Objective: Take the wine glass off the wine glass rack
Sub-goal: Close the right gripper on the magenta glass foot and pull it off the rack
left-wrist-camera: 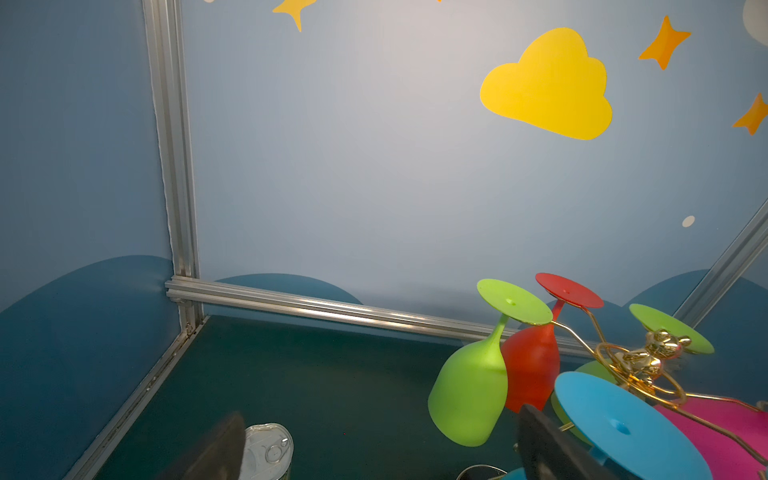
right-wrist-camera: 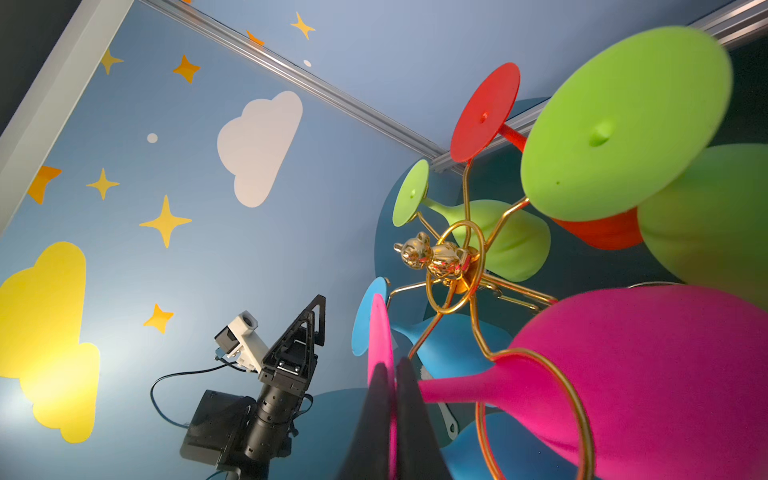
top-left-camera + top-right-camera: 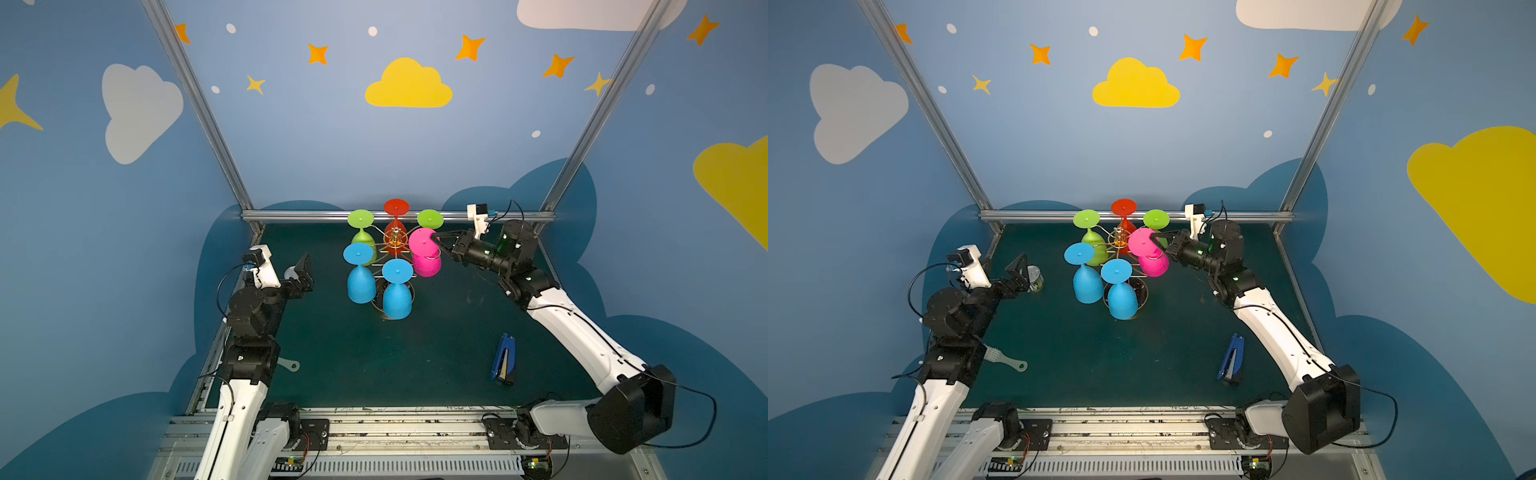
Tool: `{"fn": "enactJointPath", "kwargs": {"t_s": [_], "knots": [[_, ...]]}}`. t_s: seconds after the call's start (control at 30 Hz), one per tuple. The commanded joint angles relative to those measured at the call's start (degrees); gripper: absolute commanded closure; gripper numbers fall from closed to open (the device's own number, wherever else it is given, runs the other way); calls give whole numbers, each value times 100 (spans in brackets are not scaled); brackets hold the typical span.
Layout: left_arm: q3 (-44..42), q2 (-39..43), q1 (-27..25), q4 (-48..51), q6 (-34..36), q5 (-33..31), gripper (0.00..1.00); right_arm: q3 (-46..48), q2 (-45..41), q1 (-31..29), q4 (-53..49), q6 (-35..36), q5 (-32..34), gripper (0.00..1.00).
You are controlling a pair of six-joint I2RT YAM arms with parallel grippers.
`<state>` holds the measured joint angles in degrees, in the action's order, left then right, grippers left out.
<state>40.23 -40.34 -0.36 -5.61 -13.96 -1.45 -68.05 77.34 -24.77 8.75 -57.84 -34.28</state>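
Note:
The gold wine glass rack stands at the back middle of the green mat, with coloured glasses hanging upside down from its arms. On its right side hangs the pink wine glass, its stem inside a gold loop. My right gripper is shut on the thin edge of this glass's round foot. Far to the left of the rack, my left gripper is open and holds nothing.
Two blue glasses, two green ones and a red one hang on the other arms. A tin can stands by the left gripper. A white brush lies front left, a blue stapler front right.

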Motion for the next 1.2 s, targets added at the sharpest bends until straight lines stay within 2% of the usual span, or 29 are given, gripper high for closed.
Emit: {"fn": "enactJointPath", "kwargs": {"t_s": [0.0,0.73,1.17], "knots": [[-53,70,36,-37,-37,-30,0,-170,182,-104,43,54,85,100],[-66,100,36,-33,-43,-57,0,-95,115,-441,-647,644,554,100],[-65,105,36,-30,-62,-66,0,367,-535,-504,-1035,913,924,100]]}}
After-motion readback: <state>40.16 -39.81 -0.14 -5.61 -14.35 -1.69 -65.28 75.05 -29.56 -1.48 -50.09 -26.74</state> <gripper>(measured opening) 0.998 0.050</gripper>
